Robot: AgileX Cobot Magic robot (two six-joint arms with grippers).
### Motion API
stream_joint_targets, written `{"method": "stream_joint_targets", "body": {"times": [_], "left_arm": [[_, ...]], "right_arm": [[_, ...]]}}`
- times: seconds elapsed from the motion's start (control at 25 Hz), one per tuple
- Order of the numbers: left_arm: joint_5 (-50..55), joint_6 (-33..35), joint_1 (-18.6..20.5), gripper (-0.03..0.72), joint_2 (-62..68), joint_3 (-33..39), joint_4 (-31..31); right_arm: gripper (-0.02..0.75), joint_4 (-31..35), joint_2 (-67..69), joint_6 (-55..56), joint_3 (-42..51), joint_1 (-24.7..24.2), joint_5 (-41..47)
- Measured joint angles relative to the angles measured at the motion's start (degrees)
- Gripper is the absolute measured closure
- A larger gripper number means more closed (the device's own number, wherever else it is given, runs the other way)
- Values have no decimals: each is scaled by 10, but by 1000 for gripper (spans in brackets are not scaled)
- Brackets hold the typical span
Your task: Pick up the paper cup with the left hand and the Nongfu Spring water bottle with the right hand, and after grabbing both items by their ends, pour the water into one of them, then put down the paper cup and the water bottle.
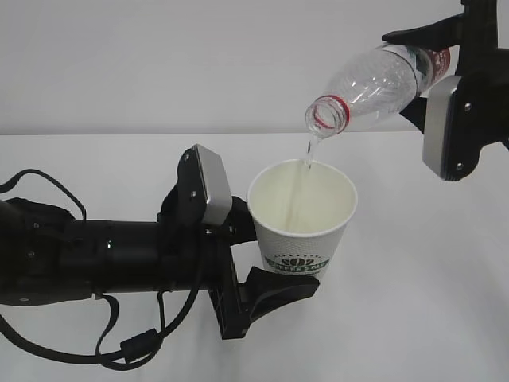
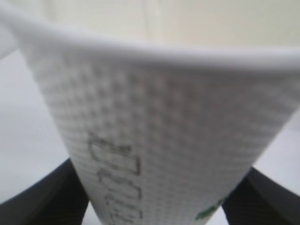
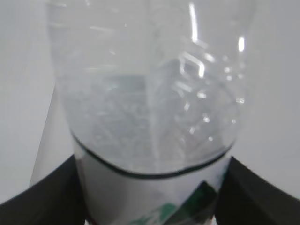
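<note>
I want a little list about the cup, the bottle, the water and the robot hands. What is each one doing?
paper cup: upright, held up off the table, mouth open to the top
left hand: closed on the paper cup's lower part
water bottle: tipped over, mouth pointing down-left, right above the cup
right hand: closed on the water bottle's label end
water: thin stream falling from the bottle mouth into the cup
table: white, below both hands

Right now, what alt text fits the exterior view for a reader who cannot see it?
The right claw tilts a capless bottle, pouring a thin stream of water into a paper cup held upright by the left claw over a white table.
</note>
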Motion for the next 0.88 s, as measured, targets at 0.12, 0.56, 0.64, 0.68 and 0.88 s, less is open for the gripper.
{"method": "stream_joint_targets", "body": {"times": [0.12, 0.56, 0.64, 0.68, 0.88], "left_arm": [[0, 0, 0, 97, 0, 0, 0], [0, 0, 0, 97, 0, 0, 0], [0, 0, 0, 98, 0, 0, 0], [0, 0, 0, 97, 0, 0, 0], [0, 0, 0, 98, 0, 0, 0]], "right_arm": [[210, 0, 0, 0, 0, 0, 0], [210, 1, 0, -2, 0, 0, -1], [210, 1, 0, -2, -1, 0, -1], [209, 1, 0, -4, -1, 0, -1], [210, 1, 0, -6, -1, 0, -1]]}}
